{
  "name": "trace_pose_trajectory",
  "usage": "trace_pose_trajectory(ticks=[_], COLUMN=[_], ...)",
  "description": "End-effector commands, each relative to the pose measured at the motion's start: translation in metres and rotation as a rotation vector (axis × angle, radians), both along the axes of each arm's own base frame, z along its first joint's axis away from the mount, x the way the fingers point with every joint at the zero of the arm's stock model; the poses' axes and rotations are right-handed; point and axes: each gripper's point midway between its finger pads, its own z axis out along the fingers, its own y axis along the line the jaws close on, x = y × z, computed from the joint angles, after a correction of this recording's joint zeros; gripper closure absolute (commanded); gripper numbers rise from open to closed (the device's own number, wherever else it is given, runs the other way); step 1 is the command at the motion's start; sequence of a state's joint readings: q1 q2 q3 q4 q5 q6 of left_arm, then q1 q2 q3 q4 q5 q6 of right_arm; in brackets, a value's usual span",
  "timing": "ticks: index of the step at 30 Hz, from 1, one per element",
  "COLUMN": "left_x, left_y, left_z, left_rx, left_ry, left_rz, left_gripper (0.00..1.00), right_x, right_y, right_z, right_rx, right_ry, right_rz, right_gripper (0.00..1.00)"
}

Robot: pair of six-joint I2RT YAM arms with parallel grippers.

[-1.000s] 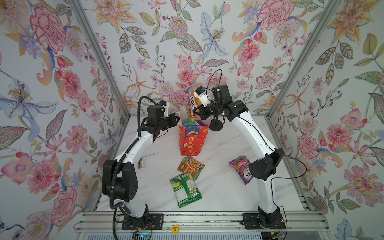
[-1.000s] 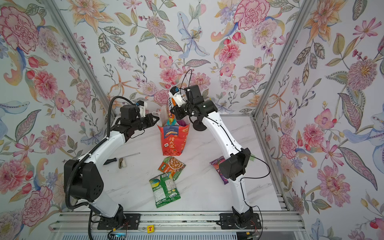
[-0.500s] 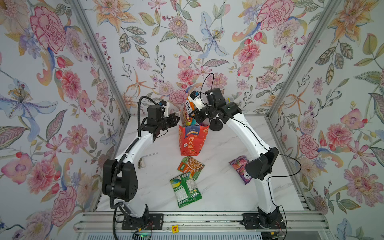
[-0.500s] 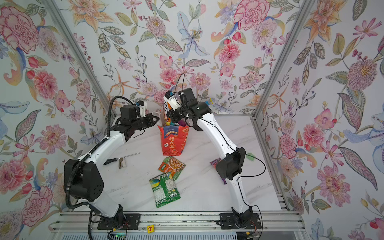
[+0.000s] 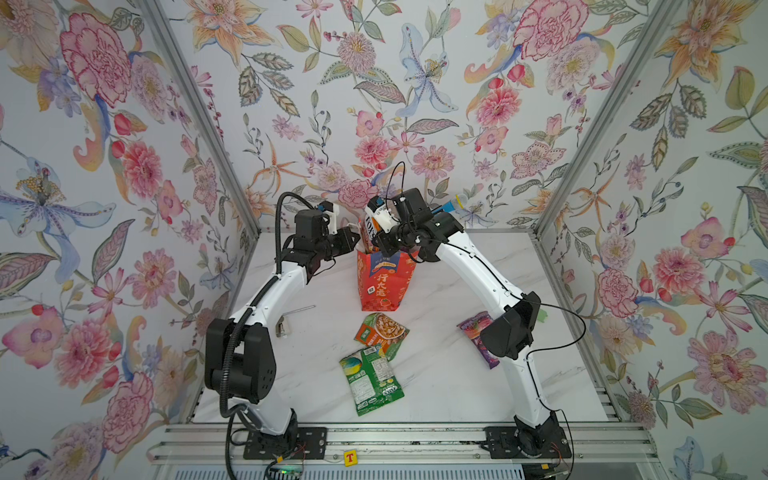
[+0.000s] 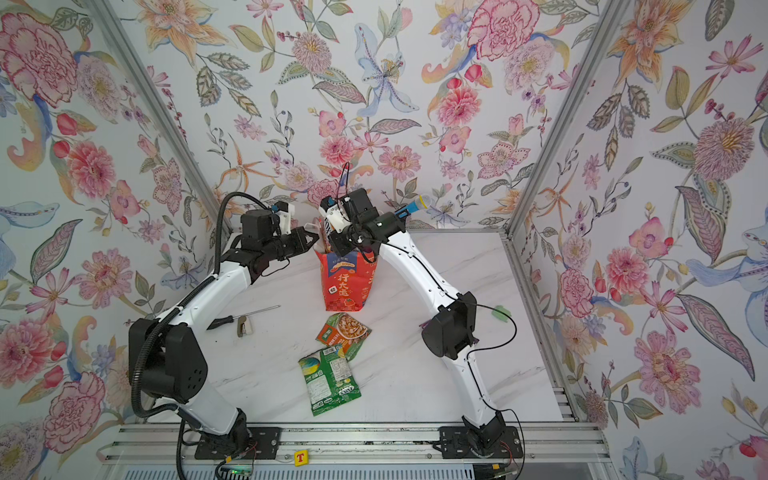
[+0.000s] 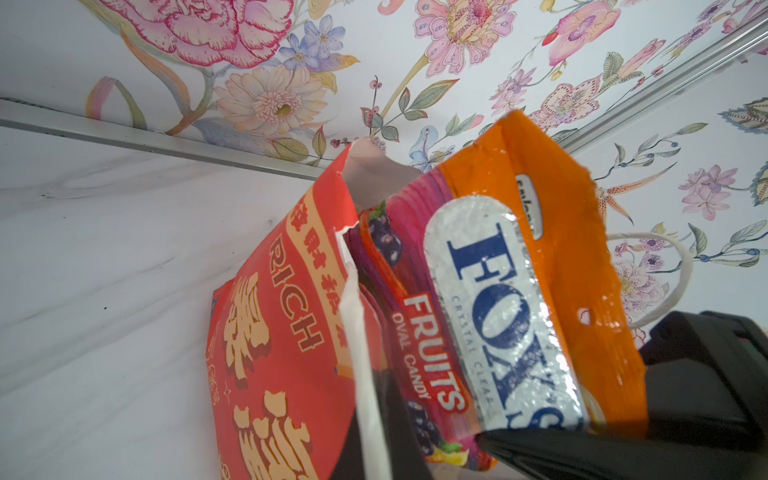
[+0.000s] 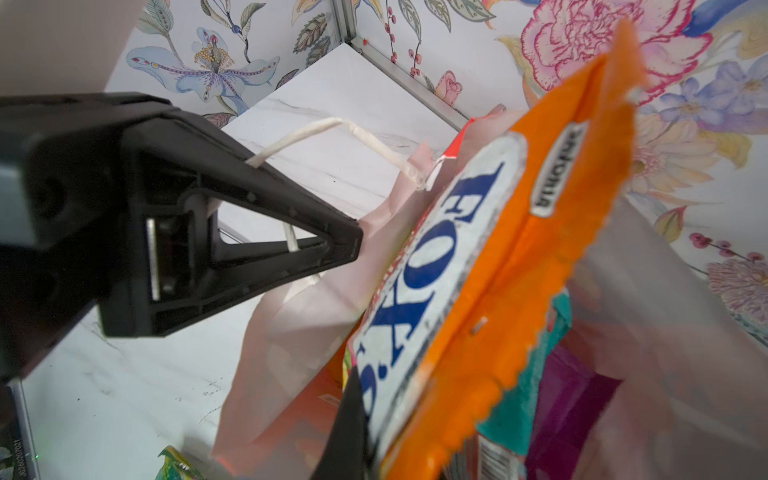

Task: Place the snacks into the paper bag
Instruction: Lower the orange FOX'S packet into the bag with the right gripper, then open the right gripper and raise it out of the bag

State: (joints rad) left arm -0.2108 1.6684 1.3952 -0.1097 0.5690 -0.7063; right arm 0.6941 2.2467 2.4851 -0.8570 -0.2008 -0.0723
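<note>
The red paper bag (image 5: 384, 278) (image 6: 345, 278) stands upright at the back middle of the table. My left gripper (image 5: 353, 239) (image 7: 370, 436) is shut on its left rim, beside a white cord handle (image 8: 353, 129). Over the bag's mouth my right gripper (image 5: 380, 241) (image 8: 386, 436) is shut on an orange FOXS candy packet (image 5: 369, 226) (image 7: 498, 311) (image 8: 457, 270), whose lower end is inside the mouth. Teal (image 8: 523, 407) and purple (image 8: 573, 399) packets lie inside the bag. On the table lie an orange-green nut packet (image 5: 382, 332), a green packet (image 5: 371, 380) and a purple grape packet (image 5: 476, 332), half hidden by my right arm.
A screwdriver (image 6: 241, 316) and a small metal piece (image 5: 282, 328) lie left of the bag. A blue and yellow toy microphone (image 6: 415, 204) rests at the back wall. A small green lump (image 6: 500, 311) sits near the right wall. Floral walls close in three sides.
My right gripper has carried the FOXS packet left and down, from above the bag to its mouth. The left arm has stayed at the rim.
</note>
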Motion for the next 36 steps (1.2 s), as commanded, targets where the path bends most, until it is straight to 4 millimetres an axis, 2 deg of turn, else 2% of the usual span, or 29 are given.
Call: trace_pose_trajectory(ticks=[1,3,6,10,12,14,16,18,20,32,36], left_x=[0.004,0.004,0.004,0.004,0.005,0.005,0.005,0.005,0.005,0.004,0.004], left_y=[-0.002,-0.002,-0.001,-0.001,-0.002,-0.001,-0.002,-0.002,-0.001,0.003,0.003], left_z=[-0.003,-0.002,-0.002,-0.003,-0.003,-0.003,-0.002,-0.002,-0.001,-0.002,-0.003], left_rx=[0.007,0.007,0.007,0.007,0.004,0.004,0.003,0.001,0.002,0.006,0.006], left_ry=[0.009,0.008,0.008,0.008,0.008,0.008,0.006,0.007,0.005,0.007,0.008], left_rz=[-0.003,-0.004,-0.002,-0.003,-0.004,-0.002,-0.005,-0.005,-0.005,0.002,0.001], left_gripper=[1.0,1.0,1.0,1.0,1.0,1.0,1.0,1.0,1.0,1.0,1.0], right_x=[0.008,0.009,0.009,0.009,0.011,0.015,0.021,0.027,0.031,0.032,0.034], right_y=[0.002,0.0,-0.005,-0.015,-0.021,-0.025,-0.028,-0.029,-0.028,0.003,0.011], right_z=[-0.016,-0.014,0.01,0.05,0.061,0.064,0.059,0.05,0.04,-0.001,-0.016], right_rx=[-0.024,-0.026,0.009,0.068,0.075,0.078,0.091,0.101,0.106,0.146,0.143], right_ry=[0.012,0.006,-0.022,-0.081,-0.111,-0.118,-0.094,-0.061,-0.031,0.076,0.105], right_rz=[-0.049,-0.061,-0.08,-0.117,-0.144,-0.166,-0.187,-0.208,-0.215,-0.138,-0.142], right_gripper=[0.8,0.64,0.51,0.47,0.47,0.48,0.53,0.63,0.69,0.74,0.83])
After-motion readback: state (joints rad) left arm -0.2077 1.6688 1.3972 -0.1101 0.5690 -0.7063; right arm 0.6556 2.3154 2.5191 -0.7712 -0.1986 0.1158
